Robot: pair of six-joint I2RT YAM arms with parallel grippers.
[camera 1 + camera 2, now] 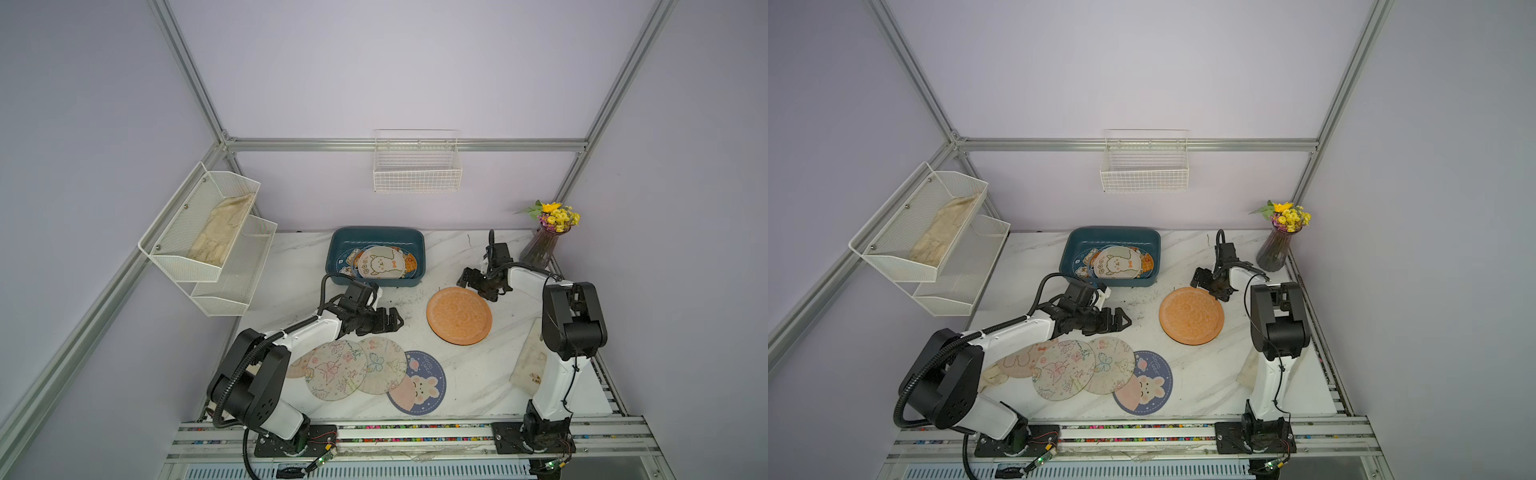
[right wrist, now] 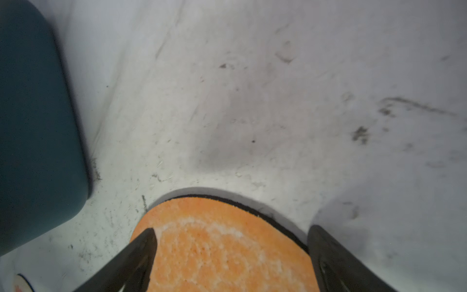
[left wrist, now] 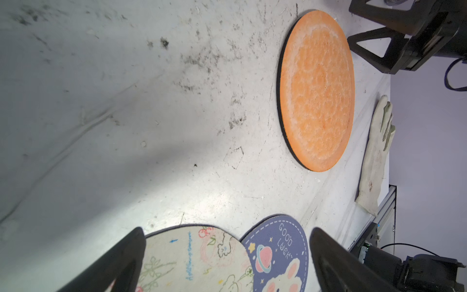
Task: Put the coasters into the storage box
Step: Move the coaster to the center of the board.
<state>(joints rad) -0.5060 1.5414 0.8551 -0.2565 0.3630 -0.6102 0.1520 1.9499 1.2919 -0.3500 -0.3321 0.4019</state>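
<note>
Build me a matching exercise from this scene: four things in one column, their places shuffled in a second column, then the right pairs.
Things
1. alpaca coaster
2. orange coaster
3. navy bunny coaster
4. flower vase

Places
A. far right corner of the table
B. partly under a butterfly coaster, near the table's front edge
C. on top of the pile in the storage box
D. alone on the table, beside the open right gripper

Pairs: 1-C, 2-D, 3-B, 4-A
</note>
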